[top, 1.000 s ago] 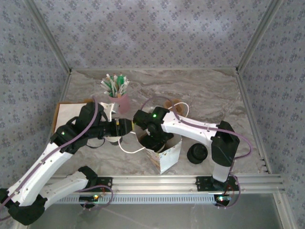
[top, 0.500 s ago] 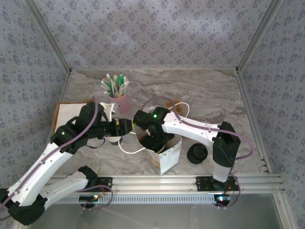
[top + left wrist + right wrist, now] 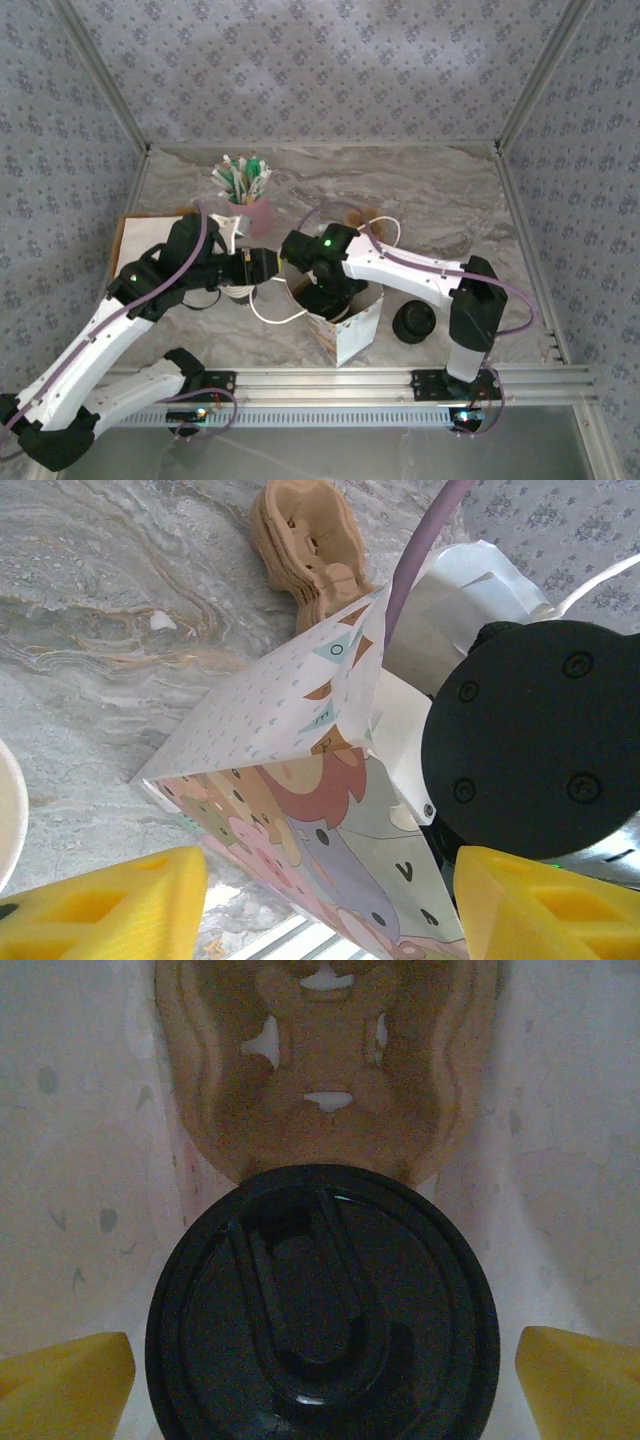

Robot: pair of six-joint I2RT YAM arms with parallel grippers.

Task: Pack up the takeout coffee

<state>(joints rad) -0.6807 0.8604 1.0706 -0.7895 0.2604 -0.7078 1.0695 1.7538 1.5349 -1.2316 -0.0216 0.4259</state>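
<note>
Left gripper: jaws stand apart, with a corner of the printed paper bag beyond them. Takeout coffee, black lid on, sits inside the bag beside a cardboard cup carrier. It lies centred between the right gripper's wide-spread jaws, ungripped

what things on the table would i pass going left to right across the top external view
flat white sheet → pink cup of sticks → patterned paper bag → round black piece
</note>
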